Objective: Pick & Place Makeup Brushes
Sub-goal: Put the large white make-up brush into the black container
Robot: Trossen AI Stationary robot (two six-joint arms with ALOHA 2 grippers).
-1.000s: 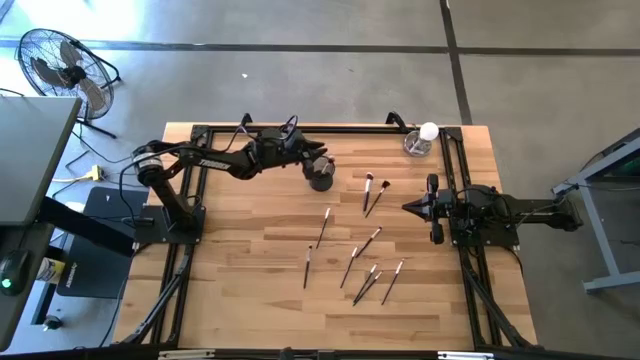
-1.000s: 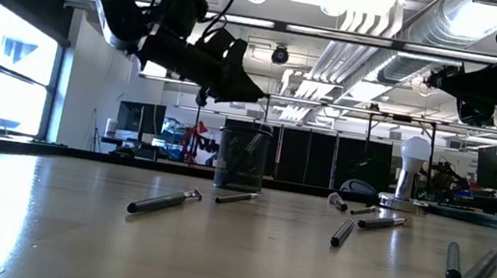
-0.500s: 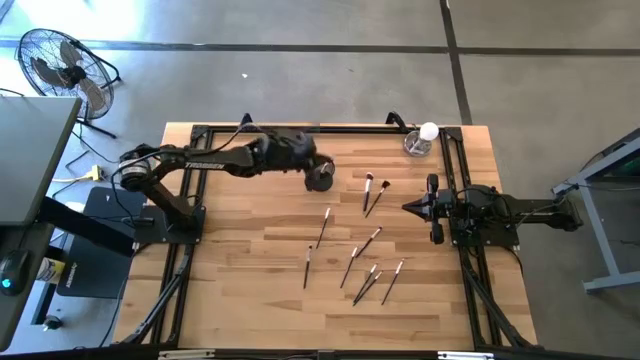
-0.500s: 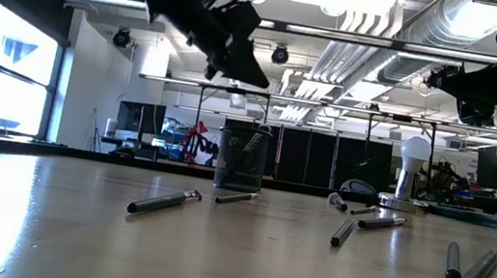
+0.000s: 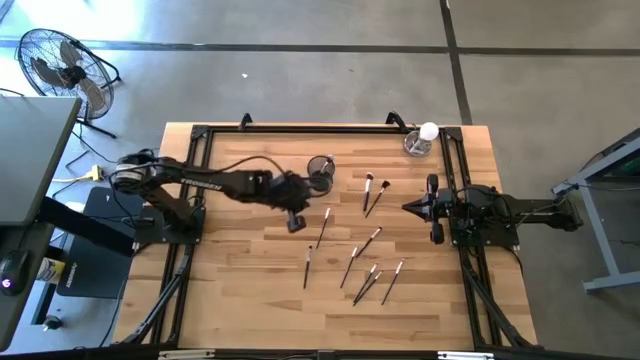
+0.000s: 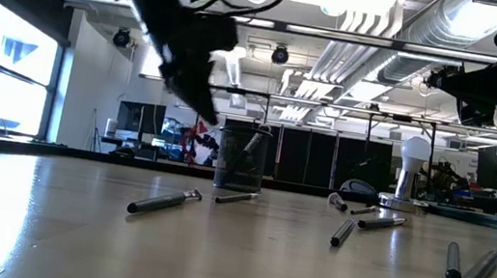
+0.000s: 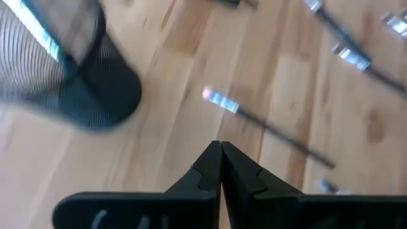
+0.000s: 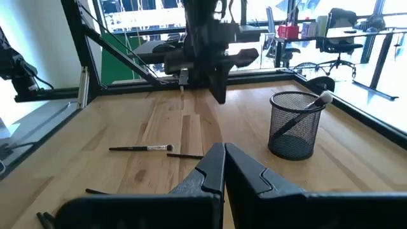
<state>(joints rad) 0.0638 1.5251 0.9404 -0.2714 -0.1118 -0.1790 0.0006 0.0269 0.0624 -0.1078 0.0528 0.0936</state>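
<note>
A: Where did I have the left gripper?

B: Above the table, fingers pressed together and holding nothing, at seven o'clock of the mesh cup.

A: And the makeup brushes?

B: One stood in the cup; the rest lay scattered at its five o'clock. The right gripper waited at three o'clock, closed and empty.

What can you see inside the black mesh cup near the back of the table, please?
One makeup brush leans inside the black mesh cup, its pale tip poking over the rim. The mesh dims the lower part, so whether more lie within cannot be told.
</note>
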